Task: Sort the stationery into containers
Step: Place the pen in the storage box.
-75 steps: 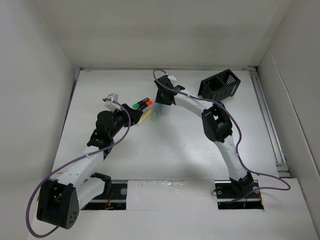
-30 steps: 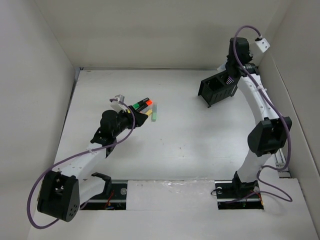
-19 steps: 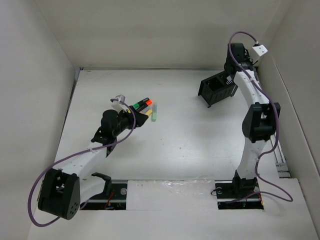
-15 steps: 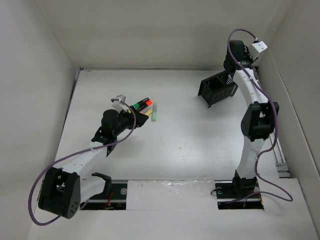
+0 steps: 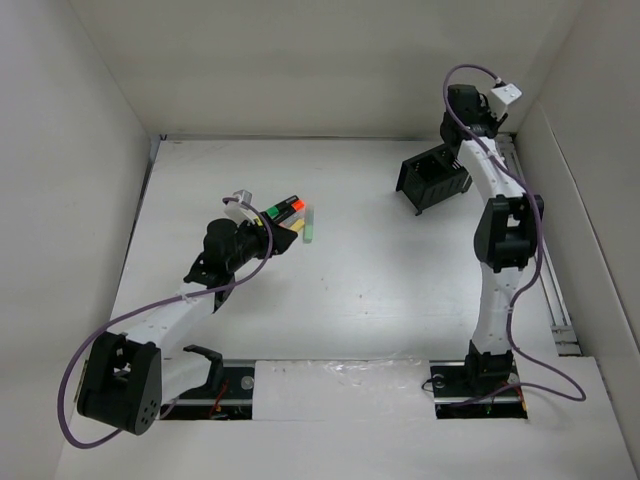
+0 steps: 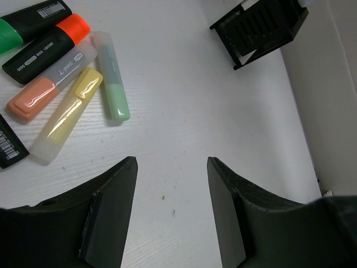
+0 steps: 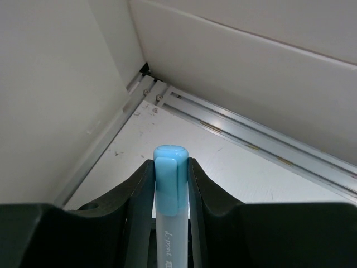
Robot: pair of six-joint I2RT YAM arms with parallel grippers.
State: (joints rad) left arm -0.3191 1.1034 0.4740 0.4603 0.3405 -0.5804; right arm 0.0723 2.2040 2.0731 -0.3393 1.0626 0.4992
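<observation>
Blue marker (image 7: 170, 192) sits clamped in right gripper (image 7: 169, 164) near organiser (image 5: 432, 178); next: align over compartment, release. Left gripper (image 6: 172, 164) parted, empty.

The right gripper (image 7: 171, 167) has its two black fingers (image 7: 140, 187) pinched on either side of a stubby highlighter marker with a light blue cap and frosted whitish barrel (image 7: 169, 192), cap end pointing away from the camera. "L-point" is printed on the barrel. Past the cap there's a scuffed white tabletop (image 7: 167, 125) and a silver metal rail (image 7: 251, 144) running along the foot of a plain white wall (image 7: 251, 50). Another white wall panel (image 7: 50, 84) closes the corner on the left.
</observation>
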